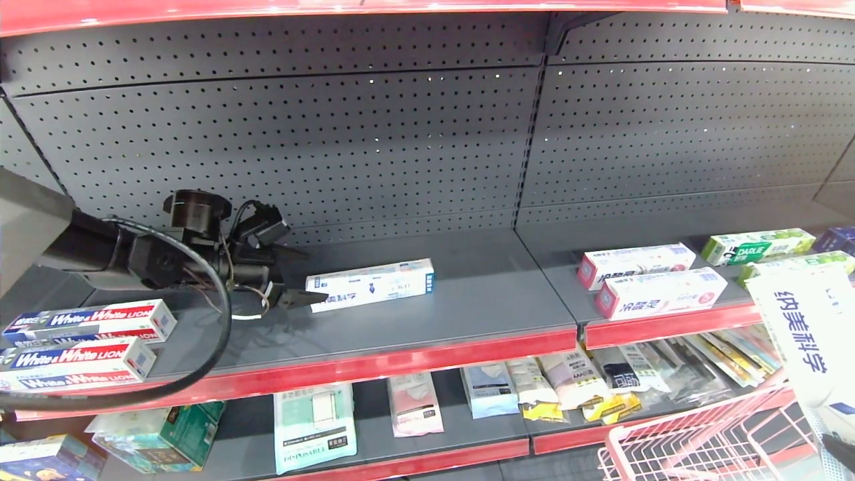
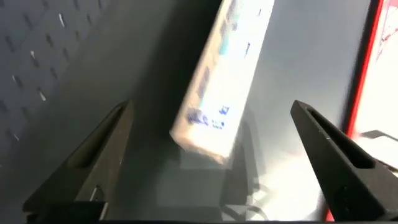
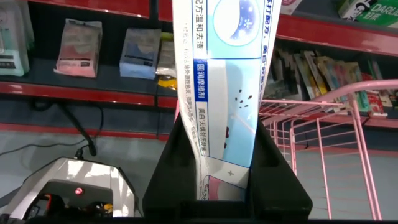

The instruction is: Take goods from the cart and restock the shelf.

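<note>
My left claw (image 1: 309, 276) is spread wide on the shelf (image 1: 481, 314), with 1 finger on each side of the near end of a white toothpaste box (image 1: 371, 285). That box lies flat mid-shelf, and there are gaps on both sides, so nothing's gripping it. My right claw (image 3: 217, 158) is clamped on a 2nd toothpaste box (image 3: 227, 87), held up on end low on my right, by the pink cart (image 1: 695, 434). 2 red-and-white boxes (image 1: 87, 322) sit at the shelf's left front.

Our grey shelf (image 1: 481, 294) has a white-blue toothpaste box (image 1: 371, 285) mid-board, two red-blue boxes (image 1: 90, 323) left, two pink-white boxes (image 1: 658, 292) right.
</note>
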You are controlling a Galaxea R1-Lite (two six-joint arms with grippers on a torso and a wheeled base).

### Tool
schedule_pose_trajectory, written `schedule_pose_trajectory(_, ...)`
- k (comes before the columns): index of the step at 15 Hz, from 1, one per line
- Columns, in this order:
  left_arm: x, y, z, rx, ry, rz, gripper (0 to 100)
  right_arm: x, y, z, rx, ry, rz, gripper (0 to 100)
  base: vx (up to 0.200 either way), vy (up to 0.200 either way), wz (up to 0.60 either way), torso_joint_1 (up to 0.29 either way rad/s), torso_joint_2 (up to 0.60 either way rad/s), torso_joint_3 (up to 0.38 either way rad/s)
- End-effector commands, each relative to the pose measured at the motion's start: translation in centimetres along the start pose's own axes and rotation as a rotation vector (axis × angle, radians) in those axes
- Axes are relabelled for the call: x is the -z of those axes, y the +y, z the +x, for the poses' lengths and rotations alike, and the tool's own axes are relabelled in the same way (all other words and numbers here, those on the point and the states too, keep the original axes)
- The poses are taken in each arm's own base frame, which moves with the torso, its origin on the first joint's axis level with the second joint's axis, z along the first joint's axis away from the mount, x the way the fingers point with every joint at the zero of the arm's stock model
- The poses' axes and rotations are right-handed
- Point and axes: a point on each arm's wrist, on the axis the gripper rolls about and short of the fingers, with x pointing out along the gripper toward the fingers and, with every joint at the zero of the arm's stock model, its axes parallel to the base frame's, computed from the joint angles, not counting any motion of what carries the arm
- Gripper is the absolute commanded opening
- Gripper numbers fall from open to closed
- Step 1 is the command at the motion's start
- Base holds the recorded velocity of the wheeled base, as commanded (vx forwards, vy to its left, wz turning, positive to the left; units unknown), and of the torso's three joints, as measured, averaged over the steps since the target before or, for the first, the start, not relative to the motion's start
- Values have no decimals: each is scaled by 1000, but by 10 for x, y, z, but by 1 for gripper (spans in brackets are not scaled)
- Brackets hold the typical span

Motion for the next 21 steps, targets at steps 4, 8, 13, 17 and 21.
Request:
schedule_pose_trajectory(4,2,12,27,56,-1,71,100,2,0,0,4,6,0,0,0,0,0,0,0,0)
schedule_pose_trajectory(8,-7,11,36,70,-15,99,100,2,0,0,4,8,-3,0,0,0,0,0,0,0)
schedule_pose_trajectory(13,-6,14,51,84,-20,129,100,1,0,0,14,10,-11,0,0,0,0,0,0,0)
schedule_pose_trajectory(17,0,14,56,97,-10,140,100,2,0,0,16,9,-11,0,0,0,0,0,0,0)
schedule_pose_trajectory(21,0,13,64,112,-10,142,100,2,0,0,16,9,-11,0,0,0,0,0,0,0)
